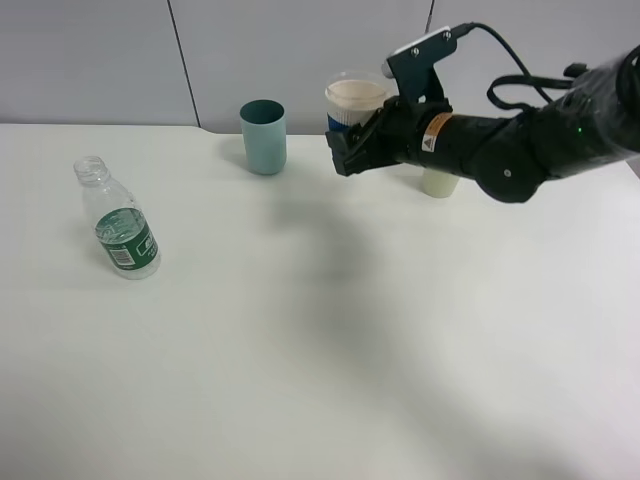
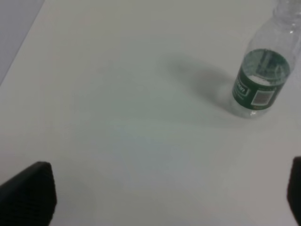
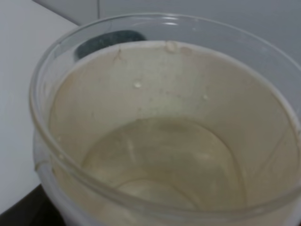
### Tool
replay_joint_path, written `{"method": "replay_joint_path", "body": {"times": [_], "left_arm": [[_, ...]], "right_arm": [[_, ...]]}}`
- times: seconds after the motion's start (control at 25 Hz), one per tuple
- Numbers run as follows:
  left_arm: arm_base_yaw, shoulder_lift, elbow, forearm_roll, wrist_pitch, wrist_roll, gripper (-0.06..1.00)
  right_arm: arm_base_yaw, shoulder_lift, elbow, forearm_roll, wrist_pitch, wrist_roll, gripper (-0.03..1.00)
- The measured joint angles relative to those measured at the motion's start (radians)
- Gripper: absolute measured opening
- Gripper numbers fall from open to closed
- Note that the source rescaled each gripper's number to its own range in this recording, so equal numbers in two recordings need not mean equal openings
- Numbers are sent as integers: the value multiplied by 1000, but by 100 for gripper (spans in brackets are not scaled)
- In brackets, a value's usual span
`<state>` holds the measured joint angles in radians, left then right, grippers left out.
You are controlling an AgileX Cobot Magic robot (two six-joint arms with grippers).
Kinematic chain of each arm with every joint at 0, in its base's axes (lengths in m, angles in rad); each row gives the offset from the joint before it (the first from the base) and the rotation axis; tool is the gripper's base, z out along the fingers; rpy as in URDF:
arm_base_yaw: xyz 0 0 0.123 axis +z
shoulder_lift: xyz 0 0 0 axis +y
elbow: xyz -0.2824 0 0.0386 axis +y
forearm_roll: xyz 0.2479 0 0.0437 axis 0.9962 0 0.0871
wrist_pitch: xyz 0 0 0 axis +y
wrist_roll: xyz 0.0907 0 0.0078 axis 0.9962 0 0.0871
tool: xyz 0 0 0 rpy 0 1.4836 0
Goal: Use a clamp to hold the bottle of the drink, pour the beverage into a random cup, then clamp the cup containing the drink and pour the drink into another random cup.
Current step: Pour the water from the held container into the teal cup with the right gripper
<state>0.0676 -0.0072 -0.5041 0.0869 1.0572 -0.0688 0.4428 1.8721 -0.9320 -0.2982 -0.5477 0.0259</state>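
My right clamp is shut on the cup containing the drink, a short white cup with a blue sleeve, held upright above the table just right of the teal tumbler. The right wrist view looks straight into that cup, where the clear beverage pools at the bottom. At the far left the bottle of the drink stands uncapped, its green label showing. In the left wrist view my left gripper is open and empty, its fingers wide apart, well short of the bottle.
A pale yellow-green tumbler stands partly hidden behind the right arm. The white table ends at its back edge close behind the cups, against a grey wall.
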Motion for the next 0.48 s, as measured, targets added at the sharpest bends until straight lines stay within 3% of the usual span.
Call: {"method": "replay_joint_path", "body": {"times": [0.04, 0.12, 0.2, 0.48], "left_arm": [[0, 0, 0, 0, 0, 0, 100], [0, 0, 0, 0, 0, 0, 100], [0, 0, 0, 0, 0, 0, 100], [0, 0, 0, 0, 0, 0, 100]], "right_arm": [[0, 0, 0, 0, 0, 0, 3], [0, -1, -108, -57, 132, 41, 3], [0, -1, -178, -102, 198, 70, 3], [0, -1, -337, -237, 318, 161, 3]]}}
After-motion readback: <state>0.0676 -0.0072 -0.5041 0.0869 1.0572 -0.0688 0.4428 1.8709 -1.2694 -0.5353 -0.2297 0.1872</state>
